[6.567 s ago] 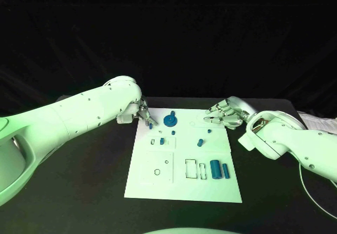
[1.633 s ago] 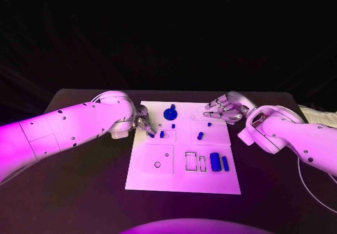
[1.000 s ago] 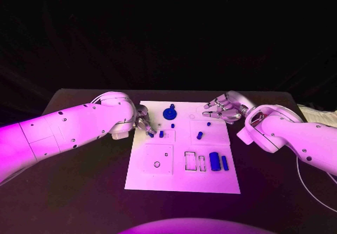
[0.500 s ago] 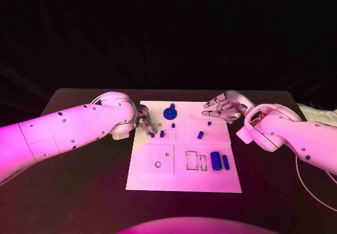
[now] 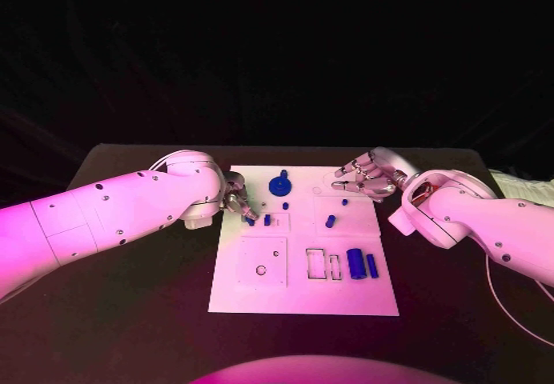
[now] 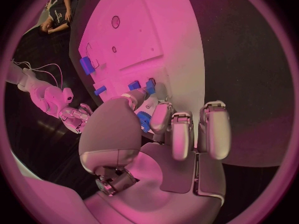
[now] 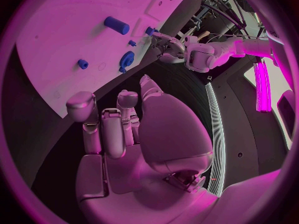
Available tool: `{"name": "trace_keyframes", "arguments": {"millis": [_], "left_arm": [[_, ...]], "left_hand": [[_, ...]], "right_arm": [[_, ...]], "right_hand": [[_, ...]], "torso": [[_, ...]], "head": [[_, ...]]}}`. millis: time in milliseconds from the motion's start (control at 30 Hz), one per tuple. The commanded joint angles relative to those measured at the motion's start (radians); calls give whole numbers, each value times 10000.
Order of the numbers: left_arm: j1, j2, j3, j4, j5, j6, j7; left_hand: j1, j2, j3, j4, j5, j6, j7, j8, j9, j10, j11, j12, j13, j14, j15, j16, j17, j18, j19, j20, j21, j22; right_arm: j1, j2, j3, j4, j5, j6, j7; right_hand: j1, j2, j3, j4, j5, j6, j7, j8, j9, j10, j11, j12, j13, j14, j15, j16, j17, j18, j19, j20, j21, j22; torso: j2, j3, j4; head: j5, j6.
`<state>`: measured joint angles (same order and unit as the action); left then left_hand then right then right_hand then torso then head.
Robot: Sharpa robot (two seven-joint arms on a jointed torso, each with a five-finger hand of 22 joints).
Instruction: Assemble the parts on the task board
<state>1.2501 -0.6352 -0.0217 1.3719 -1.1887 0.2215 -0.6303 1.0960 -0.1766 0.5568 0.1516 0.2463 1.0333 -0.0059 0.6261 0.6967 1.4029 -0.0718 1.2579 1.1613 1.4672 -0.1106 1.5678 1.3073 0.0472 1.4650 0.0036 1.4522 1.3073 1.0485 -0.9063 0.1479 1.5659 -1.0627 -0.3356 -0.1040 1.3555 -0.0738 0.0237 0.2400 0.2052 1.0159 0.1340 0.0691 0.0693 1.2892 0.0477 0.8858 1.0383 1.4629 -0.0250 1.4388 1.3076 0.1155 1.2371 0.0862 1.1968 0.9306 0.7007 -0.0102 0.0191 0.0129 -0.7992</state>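
At the left edge of the white board point(image 5: 303, 304), upper part of the frame, the left hand point(image 5: 237, 198) has its fingertips down by a small blue peg point(image 5: 250, 219) at the board's rim; from the left wrist camera a blue piece point(image 6: 144, 121) sits tucked against the fingers point(image 6: 161, 119), so I judge it pinched, though the contact itself is half hidden. Just beside it stands another short peg point(image 5: 266, 218), and further up the board the round blue knob point(image 5: 279, 186). Over on the upper right, the right hand point(image 5: 367, 179) hovers off the board's corner, fingers spread and carrying nothing (waiting its turn, I'd say). Lower right of the board, two blue cylinders point(image 5: 361, 263) lie side by side next to the outlined slots point(image 5: 322, 263). To do this step well: keep the peg upright, line it over its hole before pressing, and steer clear of its near neighbour.
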Motion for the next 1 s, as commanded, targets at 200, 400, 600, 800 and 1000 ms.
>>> {"name": "trace_keyframes", "arguments": {"millis": [200, 400, 600, 800, 1000], "left_arm": [[-43, 38, -30, -21, -71, 448, -14], [-42, 51, -30, -11, -121, 429, -7], [-41, 52, -30, 44, -193, 389, 5], [-41, 30, -30, 96, -266, 413, 4], [-40, 28, -29, 72, -335, 253, -4]], "left_hand": [[-387, -69, -568, 117, -33, 179, -35, -11, 48, 88, 14, 4, 33, 1036, -58, 30, 2634, -139, 489, -72, 46, 1603], [-419, -74, -724, 140, -32, 221, -50, -4, 62, 116, 6, 37, 78, 1036, -60, 30, 2634, -143, 497, -72, 59, 1619], [-409, -72, -869, 146, -23, 275, -75, 8, 76, 157, -10, 78, 132, 1036, -65, 30, 2634, -152, 515, -75, 89, 1652], [-372, -67, -934, 130, -17, 309, -94, 16, 86, 169, -23, 77, 132, 1036, -70, 30, 2634, -156, 522, -78, 102, 1666], [-107, 61, -933, -4, 12, 301, -124, -13, 95, 173, -50, 49, 114, 1036, -93, 30, 2634, -149, 514, -95, 78, 1655]], "right_arm": [[-9, 12, 0, 4, -11, 173, 102], [-9, 17, 0, -2, -2, 184, 107], [-10, 21, 0, -7, 1, 191, 113], [-10, 16, -1, -3, 5, 198, 112], [-11, 13, -1, 4, 6, 196, 114]], "right_hand": [[28, 95, -66, 6, 64, -35, 17, -12, 4, -97, 5, -30, -27, 623, 6, -65, 590, 90, -74, -19, -48, -16], [28, 95, -66, 6, 64, -35, 17, -12, 4, -97, 5, -30, -27, 623, 6, -65, 590, 90, -74, -19, -48, -16], [28, 95, -66, 6, 64, -35, 17, -12, 4, -97, 5, -30, -27, 623, 6, -65, 590, 90, -74, -19, -48, -16], [31, 100, -76, 9, 74, -36, 17, -12, 4, -99, 6, -26, -25, 619, 6, -77, 575, 94, -86, -19, -65, -40], [31, 100, -76, 9, 74, -36, 17, -12, 4, -99, 6, -26, -25, 619, 6, -77, 575, 94, -86, -19, -65, -40]], "torso": [[4, -6, -3], [3, -5, 0], [3, -3, -3], [4, -2, -3], [8, -3, -2]], "head": [[-9, -21], [-4, -46], [-6, -62], [-9, -69], [-8, -57]]}}
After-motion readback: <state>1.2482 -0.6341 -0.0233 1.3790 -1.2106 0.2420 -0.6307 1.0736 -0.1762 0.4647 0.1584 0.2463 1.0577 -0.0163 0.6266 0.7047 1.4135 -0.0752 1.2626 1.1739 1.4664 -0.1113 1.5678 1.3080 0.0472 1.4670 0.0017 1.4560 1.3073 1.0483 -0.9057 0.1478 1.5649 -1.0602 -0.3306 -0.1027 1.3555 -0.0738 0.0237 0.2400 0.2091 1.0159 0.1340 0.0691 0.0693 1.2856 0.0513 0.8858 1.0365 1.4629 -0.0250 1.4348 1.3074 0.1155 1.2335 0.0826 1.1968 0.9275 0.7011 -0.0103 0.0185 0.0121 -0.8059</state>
